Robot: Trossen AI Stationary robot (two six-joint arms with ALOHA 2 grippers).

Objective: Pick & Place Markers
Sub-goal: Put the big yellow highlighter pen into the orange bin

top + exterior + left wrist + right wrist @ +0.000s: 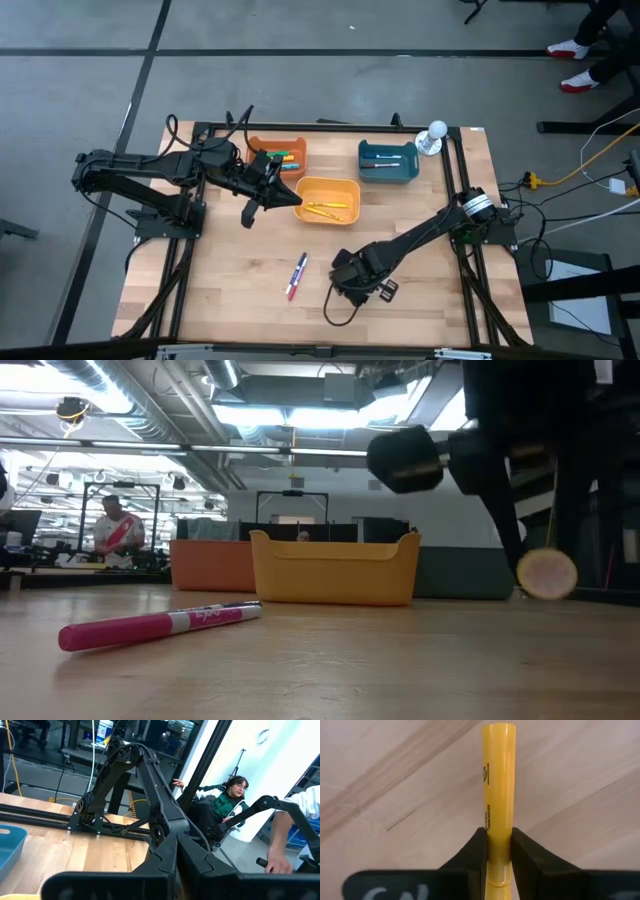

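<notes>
My right gripper [347, 277] points down over the table's near middle, shut on a yellow marker [499, 775]. A pink and a blue marker [297, 276] lie side by side on the wood just left of it; the low view shows the pink one [160, 625] flat on the table. More markers lie in the orange bin [280, 155], the yellow bin [328, 200] and the teal bin [388, 160]. My left gripper [293, 196] is shut and held level at the yellow bin's left edge, with nothing in it. My right gripper pinches the yellow marker's barrel [499, 822] between its two fingers [477, 850], nearer one end than the other. The fingers come from above, pointing down, and lie across the marker. The marker lies level in the hold, most of its length sticking out to one side.
A white round object [432, 135] stands at the table's far right, beside the teal bin. Black frame rails [470, 270] run along the table's sides. Bare wood lies along the near edge. People sit and stand in the room beyond the table.
</notes>
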